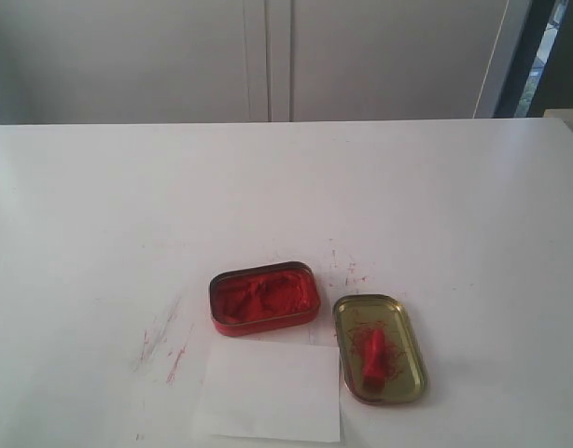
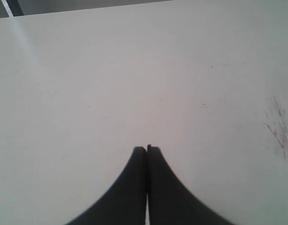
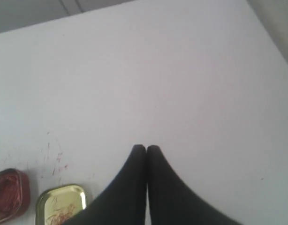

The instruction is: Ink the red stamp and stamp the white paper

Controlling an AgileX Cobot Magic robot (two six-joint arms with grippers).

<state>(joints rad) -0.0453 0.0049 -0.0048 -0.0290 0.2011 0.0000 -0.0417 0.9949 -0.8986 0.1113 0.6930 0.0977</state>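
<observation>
The red stamp (image 1: 375, 355) lies on its side inside the gold lid (image 1: 380, 347), right of the red ink tin (image 1: 264, 298) full of red paste. The white paper (image 1: 269, 392) lies flat just in front of the tin, and no imprint shows on it. Neither gripper shows in the exterior view. My left gripper (image 2: 147, 149) is shut over bare table with nothing between its fingers. My right gripper (image 3: 146, 148) is shut too, hanging above the table away from the gold lid (image 3: 59, 204) and the ink tin (image 3: 10, 194).
Red ink smears (image 1: 160, 343) mark the white tabletop (image 1: 286, 187) left of the paper, with more specks (image 1: 347, 271) behind the lid. A pale cabinet front (image 1: 268, 56) stands behind the table's far edge.
</observation>
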